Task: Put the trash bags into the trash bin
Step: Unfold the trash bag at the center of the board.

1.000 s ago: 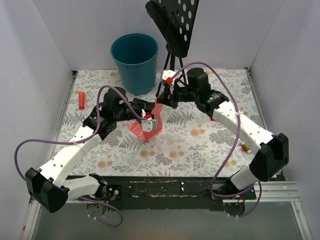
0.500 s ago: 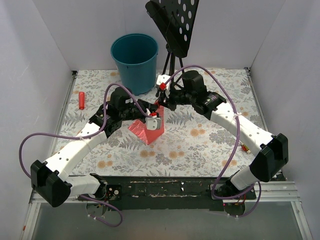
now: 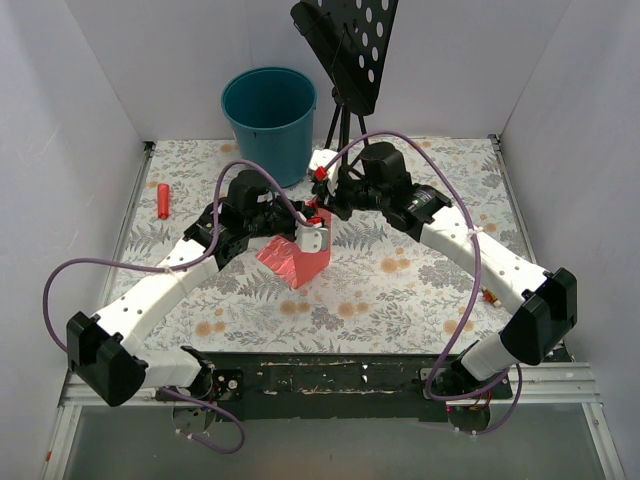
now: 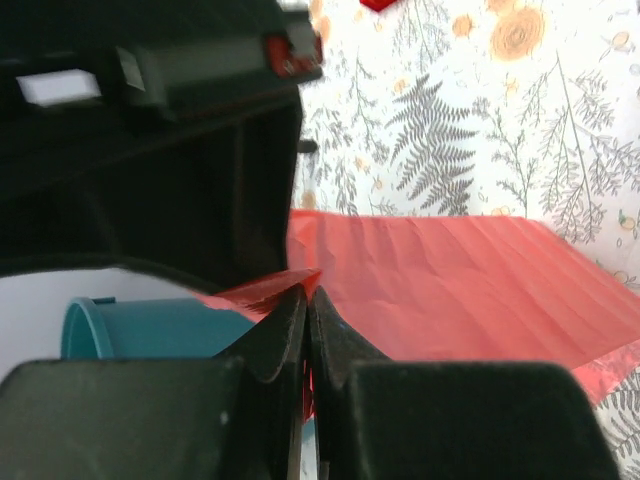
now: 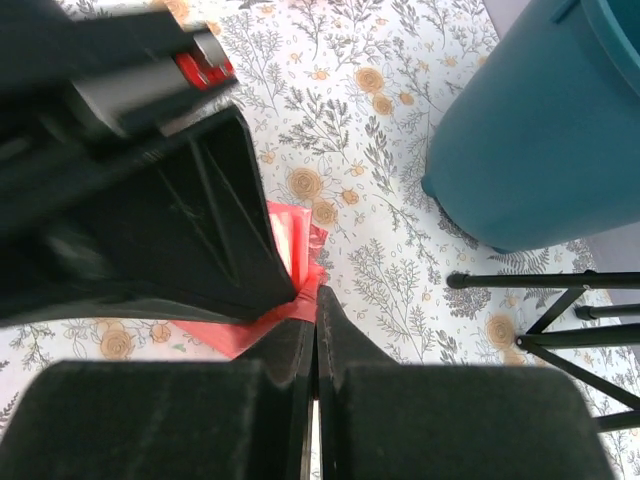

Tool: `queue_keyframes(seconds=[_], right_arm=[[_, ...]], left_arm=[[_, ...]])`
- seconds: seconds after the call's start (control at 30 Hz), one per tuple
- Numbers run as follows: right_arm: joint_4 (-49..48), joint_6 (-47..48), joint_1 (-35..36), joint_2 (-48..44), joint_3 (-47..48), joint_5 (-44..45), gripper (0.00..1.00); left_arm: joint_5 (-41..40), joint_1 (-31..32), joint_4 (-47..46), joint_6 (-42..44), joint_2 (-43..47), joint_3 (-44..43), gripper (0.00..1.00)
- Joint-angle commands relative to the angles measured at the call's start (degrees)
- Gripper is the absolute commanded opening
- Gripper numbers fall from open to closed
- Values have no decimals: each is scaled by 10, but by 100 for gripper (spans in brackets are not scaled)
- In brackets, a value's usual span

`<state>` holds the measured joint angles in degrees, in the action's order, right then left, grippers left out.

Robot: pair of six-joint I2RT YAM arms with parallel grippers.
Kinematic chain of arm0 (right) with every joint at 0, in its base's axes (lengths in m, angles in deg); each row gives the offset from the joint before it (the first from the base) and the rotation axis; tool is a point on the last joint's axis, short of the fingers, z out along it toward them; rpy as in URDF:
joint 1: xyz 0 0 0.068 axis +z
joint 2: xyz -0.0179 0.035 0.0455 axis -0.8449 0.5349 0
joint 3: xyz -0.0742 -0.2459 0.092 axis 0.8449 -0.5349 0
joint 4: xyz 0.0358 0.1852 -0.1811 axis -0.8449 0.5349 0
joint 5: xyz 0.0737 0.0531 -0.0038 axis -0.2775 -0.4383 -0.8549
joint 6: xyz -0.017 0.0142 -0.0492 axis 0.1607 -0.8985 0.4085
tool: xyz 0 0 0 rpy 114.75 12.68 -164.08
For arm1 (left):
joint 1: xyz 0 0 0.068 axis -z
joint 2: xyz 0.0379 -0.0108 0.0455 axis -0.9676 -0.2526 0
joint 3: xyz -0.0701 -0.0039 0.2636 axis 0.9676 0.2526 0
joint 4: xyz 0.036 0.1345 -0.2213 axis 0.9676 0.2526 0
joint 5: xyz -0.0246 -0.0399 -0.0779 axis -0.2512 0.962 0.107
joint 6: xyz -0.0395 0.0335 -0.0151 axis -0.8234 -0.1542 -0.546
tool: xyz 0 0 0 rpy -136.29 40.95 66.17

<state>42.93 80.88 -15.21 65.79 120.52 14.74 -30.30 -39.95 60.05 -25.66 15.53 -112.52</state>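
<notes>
A: Whereabouts of the thin, crinkly, translucent red plastic film bag (image 3: 292, 265)?

B: Mid-table on the floral-print cloth (image 3: 400, 290), between the two arms. Raised at the upper edge, spread on the cloth lower down.

A: And the left gripper (image 3: 311, 238)?

B: Clamped on the bag's raised edge. In the left wrist view, fingers (image 4: 270, 340) pressed together with a sliver of red film caught at the tips. Beyond them, a creased red sheet stretching off to the right.

A: The right gripper (image 3: 322, 203)?

B: Just beside the left one, nearly touching it. In the right wrist view, fingers (image 5: 285, 350) squeezed together with no gap to speak of, tips set on a fold of the same film. Pinching it, by the look.

A: Where, then, the round teal-blue plastic bucket with the rolled rim (image 3: 272, 150)?

B: Upright at the far edge, left of centre, well apart from the bag. Glimpsed in both wrist views.

A: Anything else about?

B: A black perforated music stand (image 3: 345, 45) on tripod legs, just right of the bucket. A small red cylinder (image 3: 162, 200) lying near the left wall.
</notes>
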Motion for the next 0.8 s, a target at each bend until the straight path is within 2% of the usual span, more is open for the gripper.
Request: queue_keyframes(seconds=[0.0,0.1,0.2,0.33,0.43,0.6,0.77], right_arm=[[38,-40,31,-35,33,-52,1],[59,-32,33,-40,32,-35,1],[48,-11,32,-52,-11,-3,1],[-2,-8,32,-47,-61,39,1],[-13,-3,32,-30,-50,38,1],[-14,-36,32,-30,7,8,1],[-28,-75,18,-39,27,24,1]], left_arm=[[-101,0,-19,25,-41,-16,0],[-106,0,-8,12,-53,-35,0],[-85,2,-12,-1,-39,-57,0],[-6,4,-13,-89,-27,-123,0],[20,4,-5,-132,-36,-152,0],[-6,4,23,-123,-59,-123,0],[17,9,24,-90,-35,-82,0]])
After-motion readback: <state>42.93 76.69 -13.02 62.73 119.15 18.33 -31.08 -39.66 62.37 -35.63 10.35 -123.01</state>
